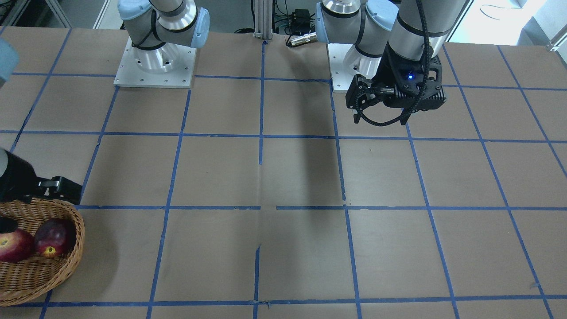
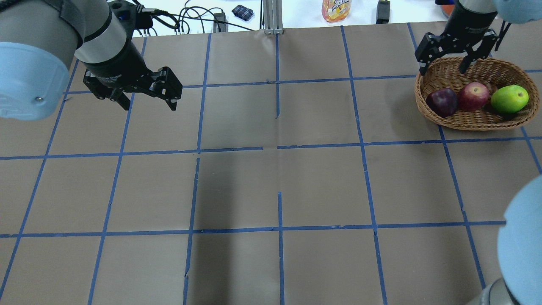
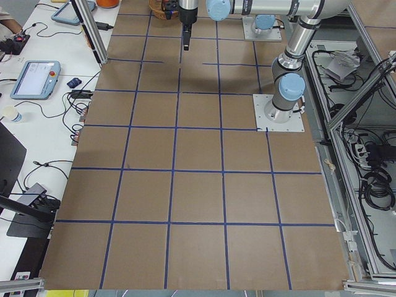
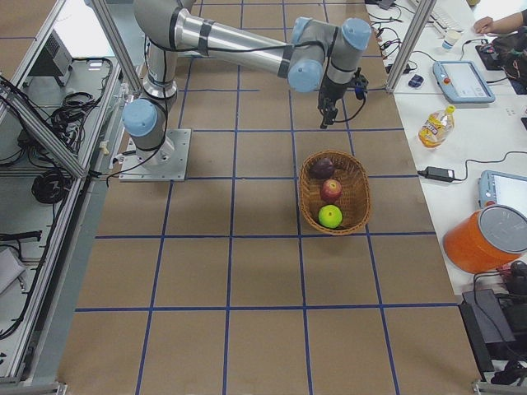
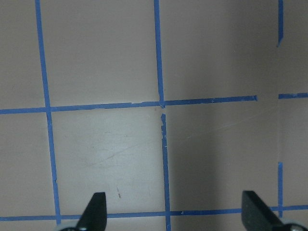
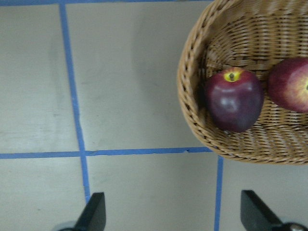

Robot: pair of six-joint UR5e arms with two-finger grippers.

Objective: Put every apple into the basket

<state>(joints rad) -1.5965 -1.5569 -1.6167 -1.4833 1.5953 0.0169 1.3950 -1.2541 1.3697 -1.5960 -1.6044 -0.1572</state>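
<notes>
The wicker basket [image 2: 478, 126] sits at the far right of the table. All three apples lie in it: the maroon apple [image 2: 441, 102], the red apple [image 2: 473, 96] and the lime-green apple [image 2: 509, 98]. My right gripper [image 2: 442, 70] hangs open and empty over the basket's far left rim. In the right wrist view the maroon apple [image 6: 234, 100] and part of the red apple [image 6: 291, 85] lie inside the rim [image 6: 190, 96]. My left gripper [image 2: 150, 103] is open and empty above bare table at the far left. The left wrist view shows only table between its fingertips [image 5: 96, 207].
The brown table carries a blue tape grid. The two arm bases [image 1: 155, 66] stand at the robot's edge. A juice bottle [image 2: 335, 9] and cables lie past the far edge. An orange container [image 4: 486, 239] and teach pendants stand on the side bench.
</notes>
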